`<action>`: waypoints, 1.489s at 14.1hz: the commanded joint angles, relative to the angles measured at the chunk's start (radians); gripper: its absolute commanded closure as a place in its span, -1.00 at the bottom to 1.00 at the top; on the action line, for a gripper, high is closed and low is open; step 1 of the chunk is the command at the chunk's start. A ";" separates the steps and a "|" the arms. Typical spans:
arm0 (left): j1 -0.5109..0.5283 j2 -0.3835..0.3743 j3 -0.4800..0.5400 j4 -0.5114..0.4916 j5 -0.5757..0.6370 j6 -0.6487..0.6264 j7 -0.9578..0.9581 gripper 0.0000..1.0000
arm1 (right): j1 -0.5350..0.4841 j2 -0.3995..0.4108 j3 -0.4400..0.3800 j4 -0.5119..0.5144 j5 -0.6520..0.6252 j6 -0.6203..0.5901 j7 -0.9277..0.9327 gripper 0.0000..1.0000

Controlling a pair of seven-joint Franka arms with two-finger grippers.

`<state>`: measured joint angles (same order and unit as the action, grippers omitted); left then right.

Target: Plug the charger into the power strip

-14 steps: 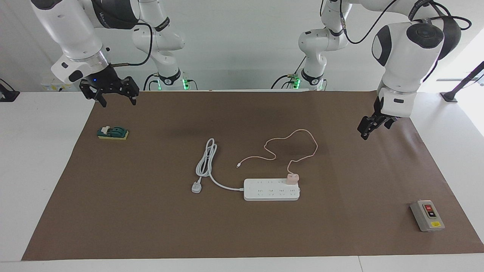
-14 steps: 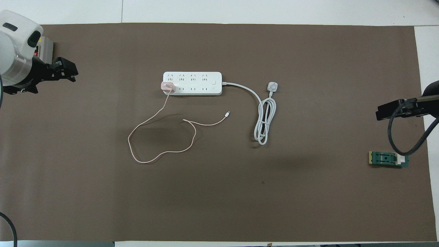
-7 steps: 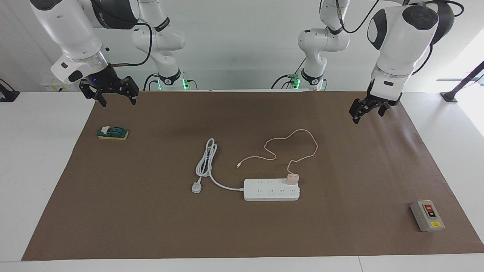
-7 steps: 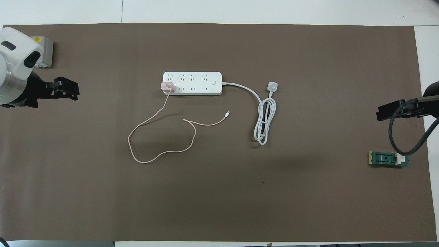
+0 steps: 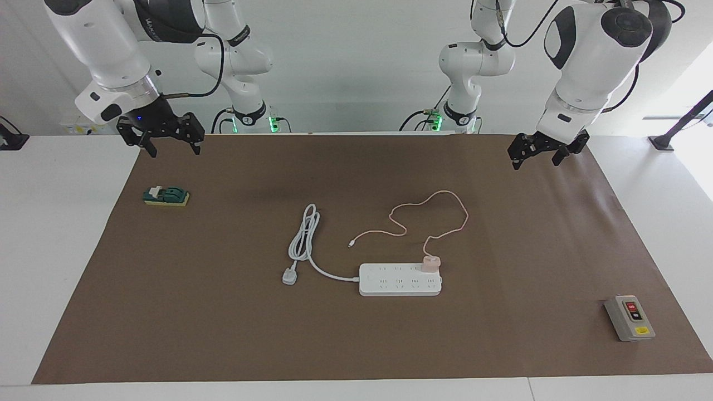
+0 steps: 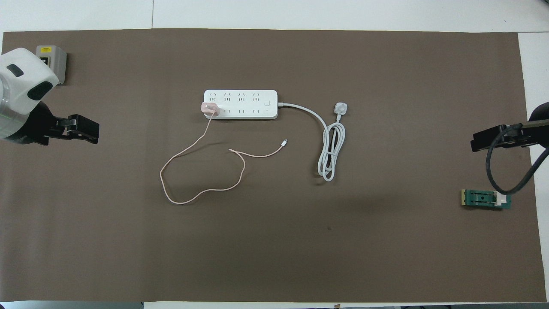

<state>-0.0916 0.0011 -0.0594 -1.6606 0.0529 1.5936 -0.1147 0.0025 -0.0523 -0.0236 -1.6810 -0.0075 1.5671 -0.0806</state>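
**Charger seated, arms drawn back**

Since a second ago only my left arm has shifted: it has swung its wrist up and pulled in toward my own end of the table, so my left gripper [image 5: 537, 153] now hangs high over the brown mat [image 5: 223, 334] at the left arm's end, well apart from the work. Its fingers are spread and carry nothing. My right gripper [image 5: 166, 136] has stayed put, waiting over the mat's corner at the right arm's end, above the small green and yellow block [image 5: 166, 196]; its fingers are spread too, and it is empty.

Nothing on the mat has moved. The charger [image 5: 430, 263] stands on the power strip [image 5: 400, 279], on the socket at the strip's end toward the left arm, in the row nearer to me. In the overhead view the pink cube covers that corner socket and sits square to the strip. Its pink cable [image 5: 440, 209] trails loose toward me in a wide loop, the free end lying on the mat. The strip's own thick cord [image 5: 303, 236] and white plug [image 5: 289, 275] lie coiled toward the right arm's end, connected to nothing.

By my reading the plugging is done: charger on the strip, both hands let go. Whether the pins are pressed fully home I cannot tell from up here. The grey switch box [image 5: 629, 318] sits untouched.
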 commanded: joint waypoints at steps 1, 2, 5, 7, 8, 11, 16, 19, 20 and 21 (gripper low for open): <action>-0.017 -0.023 0.021 0.002 -0.034 -0.038 0.039 -1.00 | -0.016 -0.014 0.010 -0.005 0.014 -0.019 0.013 -1.00; -0.017 -0.023 0.027 0.008 -0.048 -0.052 0.062 -1.00 | -0.016 -0.014 0.010 -0.005 0.014 -0.019 0.013 -1.00; -0.034 -0.023 0.050 0.018 -0.062 -0.047 0.087 -1.00 | -0.016 -0.014 0.010 -0.005 0.014 -0.019 0.013 -1.00; -0.050 -0.024 0.066 0.016 -0.062 -0.044 0.081 -1.00 | -0.015 -0.014 0.010 -0.005 0.014 -0.019 0.013 -1.00; -0.050 -0.029 0.066 0.012 -0.062 -0.050 0.076 -1.00 | -0.016 -0.014 0.010 -0.005 0.014 -0.019 0.013 -1.00; -0.050 -0.032 0.066 0.010 -0.062 -0.041 0.064 -1.00 | -0.016 -0.014 0.010 -0.005 0.014 -0.019 0.013 -1.00; -0.051 -0.041 0.066 0.007 -0.062 -0.041 0.064 -1.00 | -0.015 -0.014 0.010 -0.005 0.014 -0.019 0.013 -1.00; -0.057 -0.044 0.066 0.007 -0.062 -0.058 0.063 -1.00 | -0.015 -0.014 0.010 -0.005 0.014 -0.019 0.013 -1.00; -0.057 -0.047 0.066 0.007 -0.062 -0.081 0.063 -1.00 | -0.015 -0.014 0.010 -0.005 0.014 -0.019 0.013 -1.00; -0.057 -0.049 0.064 0.009 -0.062 -0.102 0.064 -1.00 | -0.015 -0.014 0.011 -0.005 0.014 -0.019 0.012 -1.00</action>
<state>-0.1266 -0.0271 -0.0152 -1.6511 0.0051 1.5401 -0.0501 0.0025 -0.0523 -0.0236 -1.6810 -0.0075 1.5670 -0.0806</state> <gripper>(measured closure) 0.000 0.000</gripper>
